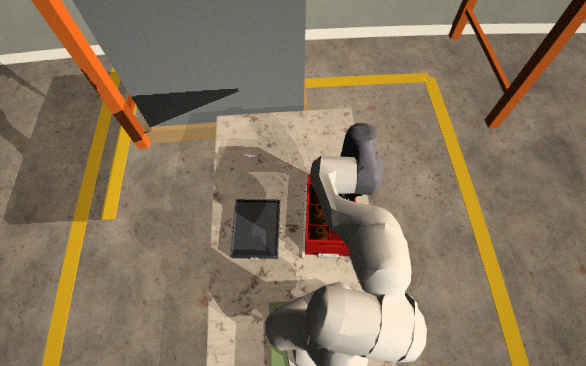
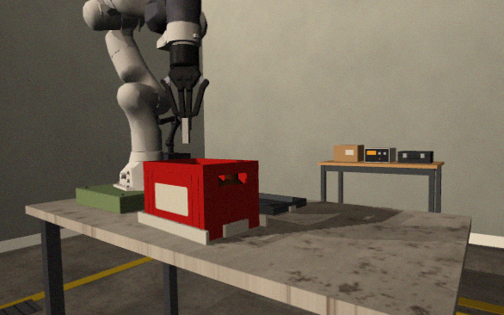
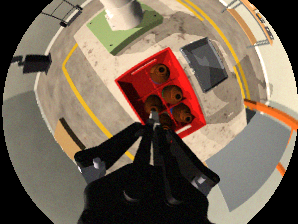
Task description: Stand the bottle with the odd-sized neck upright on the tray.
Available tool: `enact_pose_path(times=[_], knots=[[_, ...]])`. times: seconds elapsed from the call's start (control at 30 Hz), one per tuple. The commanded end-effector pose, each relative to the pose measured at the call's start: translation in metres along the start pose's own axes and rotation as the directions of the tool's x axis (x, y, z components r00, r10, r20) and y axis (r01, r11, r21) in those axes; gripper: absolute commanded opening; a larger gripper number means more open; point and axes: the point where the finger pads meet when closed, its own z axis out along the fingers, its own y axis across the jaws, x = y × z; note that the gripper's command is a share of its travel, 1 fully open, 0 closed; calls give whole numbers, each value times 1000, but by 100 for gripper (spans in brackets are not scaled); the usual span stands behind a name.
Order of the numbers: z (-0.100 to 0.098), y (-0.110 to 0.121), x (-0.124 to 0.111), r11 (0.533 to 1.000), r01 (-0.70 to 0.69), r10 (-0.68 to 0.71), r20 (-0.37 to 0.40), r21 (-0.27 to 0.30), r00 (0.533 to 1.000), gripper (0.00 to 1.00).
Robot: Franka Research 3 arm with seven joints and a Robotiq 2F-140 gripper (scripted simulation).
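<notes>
Jaws closed w/ nothing in grip, above red crate; btls in crate, none on tray.

We see a red crate standing level on the table, pale labels on its side and divider walls inside. In it, five brown bottles stand upright in separate compartments, seen from above; we cannot tell whose neck differs. Well apart from the bottles, just beside the crate, our dark rectangular tray lies flat, a raised rim around it, no bottle on it.
</notes>
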Motion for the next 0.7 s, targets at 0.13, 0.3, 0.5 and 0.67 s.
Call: enact_pose_path(times=[0.13, 0.3, 0.5, 0.67], knots=[[-1, 0, 0, 1000, -7, 7, 0, -2, 1000, 10], [-1, 0, 0, 1000, -7, 7, 0, -2, 1000, 10], [-2, 26, 22, 1000, -7, 7, 0, -3, 1000, 10], [-2, 53, 50, 1000, -7, 7, 0, -2, 1000, 10]])
